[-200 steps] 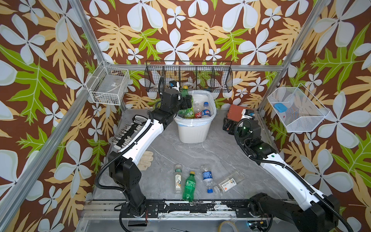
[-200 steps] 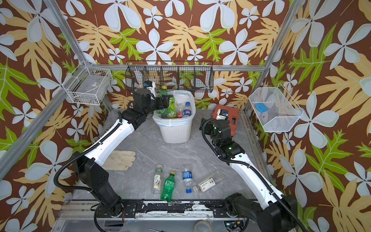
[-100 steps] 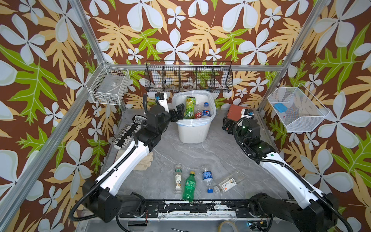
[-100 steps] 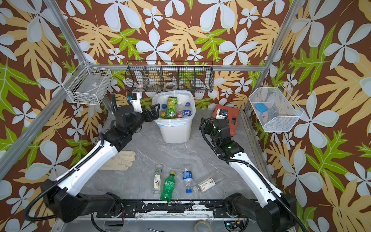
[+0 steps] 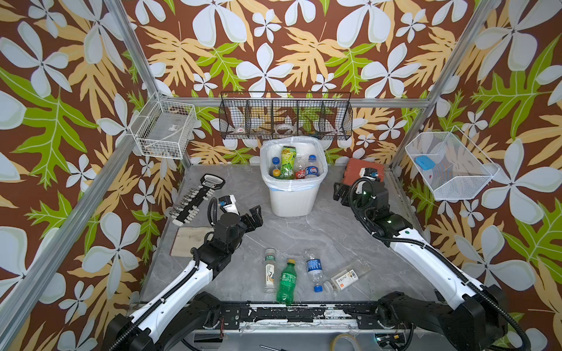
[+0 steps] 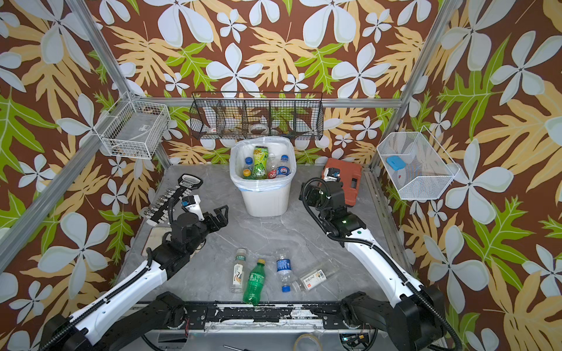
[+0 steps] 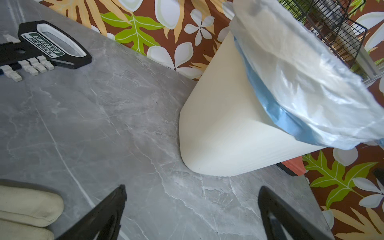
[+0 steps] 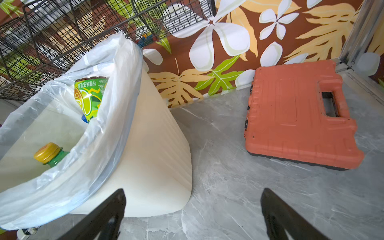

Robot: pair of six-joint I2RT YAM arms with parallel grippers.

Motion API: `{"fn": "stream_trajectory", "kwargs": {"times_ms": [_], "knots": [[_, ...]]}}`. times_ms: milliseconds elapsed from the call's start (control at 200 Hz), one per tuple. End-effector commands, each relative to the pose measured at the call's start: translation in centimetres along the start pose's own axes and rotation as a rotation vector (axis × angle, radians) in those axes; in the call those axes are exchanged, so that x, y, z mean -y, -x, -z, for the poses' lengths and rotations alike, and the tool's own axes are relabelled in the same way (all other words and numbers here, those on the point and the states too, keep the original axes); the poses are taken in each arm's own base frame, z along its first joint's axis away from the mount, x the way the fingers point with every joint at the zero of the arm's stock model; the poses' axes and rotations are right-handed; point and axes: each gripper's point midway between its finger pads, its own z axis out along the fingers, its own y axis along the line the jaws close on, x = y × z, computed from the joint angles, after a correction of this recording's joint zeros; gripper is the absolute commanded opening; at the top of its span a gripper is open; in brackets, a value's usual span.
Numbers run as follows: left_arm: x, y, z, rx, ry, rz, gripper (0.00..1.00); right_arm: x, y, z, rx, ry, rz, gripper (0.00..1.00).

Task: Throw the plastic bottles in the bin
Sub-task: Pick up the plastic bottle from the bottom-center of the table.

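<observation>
Presently the left claw [image 5: 258, 216] and right claw [image 5: 340, 191], both spread wide and empty, flank the bin [image 5: 292, 200], while four bottles [image 5: 286, 281] lie on the worktop [image 5: 304, 237] nearer the arm bases, long axes mostly front-to-back, the white-labelled bottle [image 5: 269, 270] closest to the left claw.

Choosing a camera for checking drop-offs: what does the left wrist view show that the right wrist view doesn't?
Only the left wrist view: the black tool rack and the beige glove.
Only the right wrist view: inside the bin, a green-labelled bottle and a yellow-capped bottle.
Both: the bin's wall and bag liner, the black wire basket, the orange case (a sliver from the left wrist), and open, empty jaws on the left gripper and right gripper.
</observation>
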Motion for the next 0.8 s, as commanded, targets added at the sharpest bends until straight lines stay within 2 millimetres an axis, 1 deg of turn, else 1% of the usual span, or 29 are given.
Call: {"fn": "stream_trajectory", "kwargs": {"times_ms": [0,130,200,265,380,450,550,660,790], "knots": [[0.3,0.9,-0.2,0.037,-0.009,0.026,1.00,0.2,-1.3,0.2,-0.042,0.007,-0.026,1.00],[0.2,0.4,-0.7,0.025,-0.002,0.026,1.00,0.2,-3.2,0.3,-0.106,0.012,-0.040,1.00],[0.1,0.2,-0.9,0.025,0.001,0.027,1.00,-0.2,-4.8,0.4,-0.154,0.009,-0.031,0.99],[-0.1,0.2,-1.1,0.029,0.004,0.028,1.00,-0.9,-7.1,0.6,-0.214,0.015,-0.020,0.99],[-0.3,-0.1,-1.4,0.026,0.012,0.027,1.00,-2.3,-12.2,1.1,-0.348,0.034,-0.013,0.99],[-0.4,-0.3,-1.6,0.021,0.019,0.026,1.00,-3.0,-15.5,1.6,-0.428,0.039,0.010,0.99],[-0.7,-0.6,-1.7,0.013,0.028,0.021,1.00,-3.8,-19.5,2.8,-0.524,0.041,0.035,0.98],[-0.8,-0.7,-1.8,0.013,0.035,0.018,1.00,-4.1,-22.8,4.4,-0.604,0.038,0.053,0.97],[-1.0,-0.7,-1.7,0.019,0.039,0.021,1.00,-4.1,-25.2,6.1,-0.668,0.032,0.088,0.96]]}}
